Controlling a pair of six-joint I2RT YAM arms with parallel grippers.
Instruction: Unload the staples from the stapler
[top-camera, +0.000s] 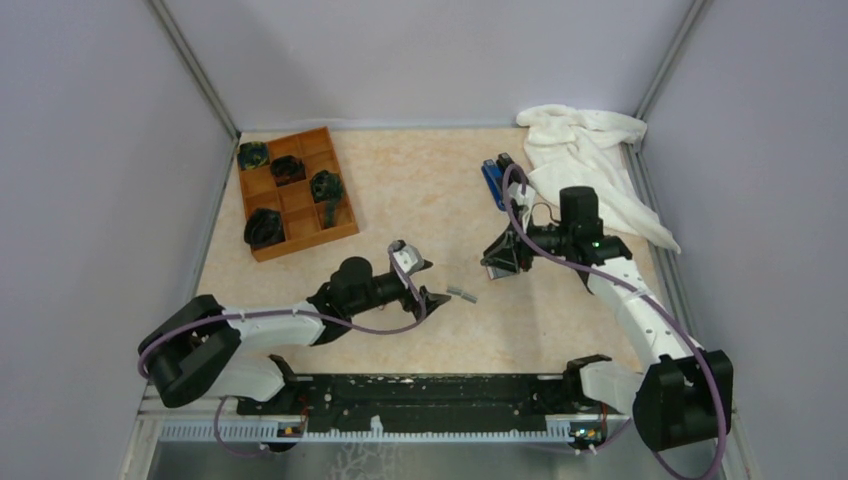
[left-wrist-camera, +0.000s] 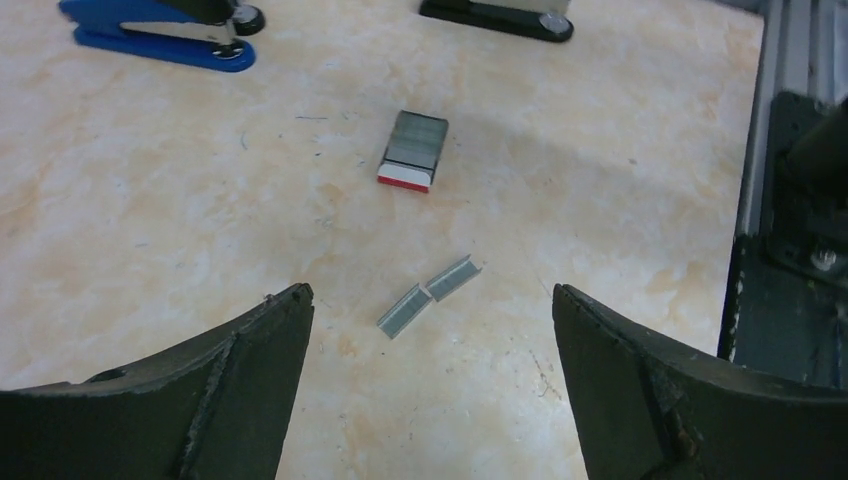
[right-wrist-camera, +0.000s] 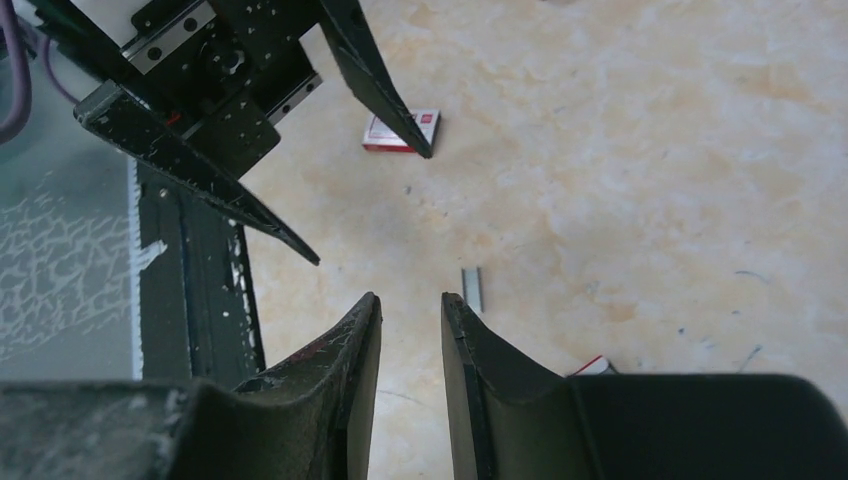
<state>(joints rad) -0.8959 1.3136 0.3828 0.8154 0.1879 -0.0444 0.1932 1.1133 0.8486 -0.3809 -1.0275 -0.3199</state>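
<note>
The staples (left-wrist-camera: 430, 295) lie on the table as two short silvery-grey strips end to end. They also show in the top view (top-camera: 462, 294) and the right wrist view (right-wrist-camera: 472, 288). My left gripper (left-wrist-camera: 430, 295) is open and empty, its fingers wide apart just short of the strips. My right gripper (right-wrist-camera: 410, 298) hangs to their right with a narrow gap between its fingers and nothing in it. Only the base edge of a black stapler (left-wrist-camera: 497, 16) shows at the far edge of the left wrist view. The right arm hides it in the top view.
A white-and-red staple box (left-wrist-camera: 413, 150) lies beyond the strips, and another (right-wrist-camera: 400, 130) lies by the left fingers. A blue stapler (top-camera: 492, 182) and another black stapler (top-camera: 508, 163) lie at the back. There is also a white cloth (top-camera: 590, 160) and a brown tray (top-camera: 295, 190).
</note>
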